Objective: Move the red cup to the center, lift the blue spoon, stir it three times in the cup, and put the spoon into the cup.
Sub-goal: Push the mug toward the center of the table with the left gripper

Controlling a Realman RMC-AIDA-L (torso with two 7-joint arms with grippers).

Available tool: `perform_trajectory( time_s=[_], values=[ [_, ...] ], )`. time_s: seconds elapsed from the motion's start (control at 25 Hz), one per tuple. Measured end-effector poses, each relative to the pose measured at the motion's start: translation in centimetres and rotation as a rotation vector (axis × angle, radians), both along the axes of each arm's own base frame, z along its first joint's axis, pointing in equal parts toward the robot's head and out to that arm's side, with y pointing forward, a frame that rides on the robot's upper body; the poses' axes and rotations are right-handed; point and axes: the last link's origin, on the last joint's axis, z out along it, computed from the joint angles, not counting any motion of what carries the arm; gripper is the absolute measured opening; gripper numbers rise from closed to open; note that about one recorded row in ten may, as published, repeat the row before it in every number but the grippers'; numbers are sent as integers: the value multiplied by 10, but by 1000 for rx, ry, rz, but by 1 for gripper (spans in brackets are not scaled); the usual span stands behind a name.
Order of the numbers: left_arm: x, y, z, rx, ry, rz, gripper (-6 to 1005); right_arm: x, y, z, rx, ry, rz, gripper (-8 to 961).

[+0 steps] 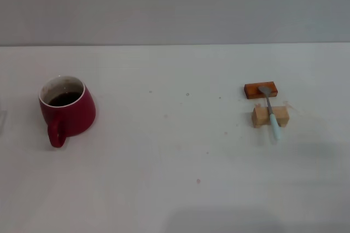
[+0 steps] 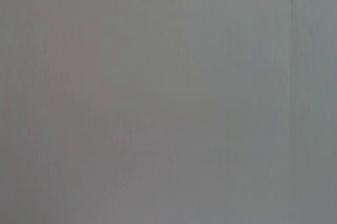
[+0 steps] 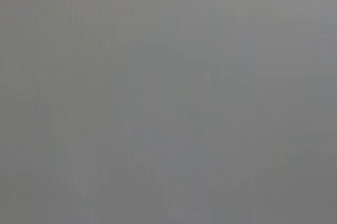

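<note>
Neither arm is seen in the head view, and no hand is seen there either. Only a plain grey surface is shown in the left wrist view, with none of that arm's hand visible. The same is shown in the right wrist view, so no pose can be told.

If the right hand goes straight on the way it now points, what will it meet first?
This cannot be settled. The right hand is in no view, and its wrist camera shows only a plain grey surface, nothing else. On the white table, the pale-blue-handled metal spoon lies across a light wooden block.
</note>
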Motion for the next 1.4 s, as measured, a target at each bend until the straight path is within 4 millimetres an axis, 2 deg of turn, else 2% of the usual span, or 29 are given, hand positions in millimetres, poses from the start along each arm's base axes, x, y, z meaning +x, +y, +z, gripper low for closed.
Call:
perform_trajectory(
  time_s=[0.64,0.88,1.12,1.28,1.32,1.4],
  values=[
    [-2,-1,0,-7,19,9,844,-1,-6,0,9,-2,14,742],
    [-1,6,-2,-47,143,42,717,-3,-11,2,27,-1,28,742],
    [5,16,-6,-87,266,58,492,-2,-14,2,31,3,27,742],
    [6,19,-8,-103,295,64,223,-2,-18,3,40,7,31,742],
    [6,26,-11,-148,384,88,204,-2,-18,3,40,7,31,742],
    [7,29,-12,-163,419,93,166,-2,-20,3,45,10,34,742]
  ],
)
